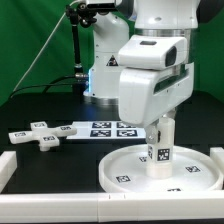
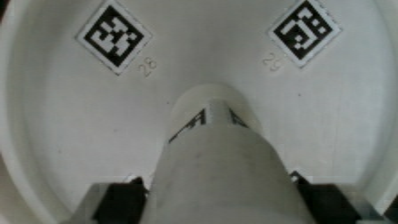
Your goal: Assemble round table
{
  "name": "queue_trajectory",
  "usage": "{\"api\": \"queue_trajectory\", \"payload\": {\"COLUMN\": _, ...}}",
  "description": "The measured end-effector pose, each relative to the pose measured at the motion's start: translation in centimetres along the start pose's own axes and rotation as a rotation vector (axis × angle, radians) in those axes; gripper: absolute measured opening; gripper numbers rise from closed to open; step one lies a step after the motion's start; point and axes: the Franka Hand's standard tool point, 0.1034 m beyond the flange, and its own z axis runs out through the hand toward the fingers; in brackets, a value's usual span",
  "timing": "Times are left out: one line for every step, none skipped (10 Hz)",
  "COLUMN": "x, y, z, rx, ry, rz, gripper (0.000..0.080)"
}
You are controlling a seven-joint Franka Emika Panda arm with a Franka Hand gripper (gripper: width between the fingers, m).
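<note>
large rimmed round white plastic disc (image 1: pixel 130 170): lies flat on the dark table, near the front, tags facing up. judged rigid and light; the smooth surface will likely slide if pushed sideways. the raised rim is the only practical place to grip it.

flat white marker board (image 1: pixel 105 128): lies behind the disc, apart from it.

white plastic cross-shaped foot (image 1: pixel 40 133): lies flat at the exterior view's left, well apart from the disc, untouched. judged stiff and light. best taken across one arm of the cross, since the middle is too broad for the jaws.

short white plastic cylinder leg (image 1: pixel 160 152): stands upright over the centre of the disc, lower end at the hub. whether it is seated there cannot be told. judged hard, light and slippery on its curved wall. a grip high on the barrel keeps the lower end free for the joint.

two-finger gripper (image 1: pixel 163 127): the dark fingers (image 2: pixel 121 200) are clamped on the upper part of the leg, one on each side, as the wrist view shows.

risk, as judged: the leg may slip round under a twisting load.
</note>
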Motion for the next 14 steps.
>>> {"api": "queue_trajectory", "payload": {"x": 0.01, "y": -0.01, "z": 0.01, "rx": 0.001, "ry": 0.001, "rz": 0.055, "gripper": 0.0409}}
{"api": "queue_trajectory", "payload": {"x": 0.02, "y": -0.01, "z": 0.01, "rx": 0.002, "ry": 0.002, "rz": 0.13, "gripper": 0.0409}}
{"api": "queue_trajectory", "payload": {"x": 0.03, "y": -0.02, "z": 0.02, "rx": 0.003, "ry": 0.002, "rz": 0.164, "gripper": 0.0409}}
{"api": "queue_trajectory", "payload": {"x": 0.04, "y": -0.02, "z": 0.01, "rx": 0.004, "ry": 0.003, "rz": 0.253, "gripper": 0.0409}}
{"api": "queue_trajectory", "payload": {"x": 0.04, "y": -0.03, "z": 0.02, "rx": 0.005, "ry": 0.003, "rz": 0.324, "gripper": 0.0409}}
{"api": "queue_trajectory", "payload": {"x": 0.0, "y": -0.05, "z": 0.03, "rx": 0.01, "ry": 0.01, "rz": 0.431, "gripper": 0.0409}}
{"api": "queue_trajectory", "payload": {"x": -0.03, "y": -0.08, "z": 0.05, "rx": 0.012, "ry": 0.014, "rz": 0.535, "gripper": 0.0409}}
{"api": "queue_trajectory", "payload": {"x": 0.0, "y": -0.12, "z": 0.06, "rx": 0.012, "ry": 0.014, "rz": 0.629, "gripper": 0.0409}}
{"api": "queue_trajectory", "payload": {"x": 0.08, "y": -0.07, "z": 0.03, "rx": 0.011, "ry": 0.019, "rz": 0.698, "gripper": 0.0409}}
{"api": "queue_trajectory", "payload": {"x": 0.06, "y": -0.04, "z": 0.03, "rx": 0.017, "ry": 0.021, "rz": 0.776, "gripper": 0.0409}}
{"api": "queue_trajectory", "payload": {"x": 0.06, "y": -0.03, "z": 0.03, "rx": 0.018, "ry": 0.021, "rz": 0.83, "gripper": 0.0409}}
{"api": "queue_trajectory", "payload": {"x": 0.04, "y": -0.01, "z": 0.03, "rx": 0.022, "ry": 0.022, "rz": 0.894, "gripper": 0.0409}}
{"api": "queue_trajectory", "payload": {"x": 0.02, "y": 0.01, "z": 0.03, "rx": 0.028, "ry": 0.024, "rz": 0.944, "gripper": 0.0409}}
{"api": "queue_trajectory", "payload": {"x": -0.01, "y": 0.04, "z": 0.03, "rx": 0.036, "ry": 0.025, "rz": 1.026, "gripper": 0.0409}}
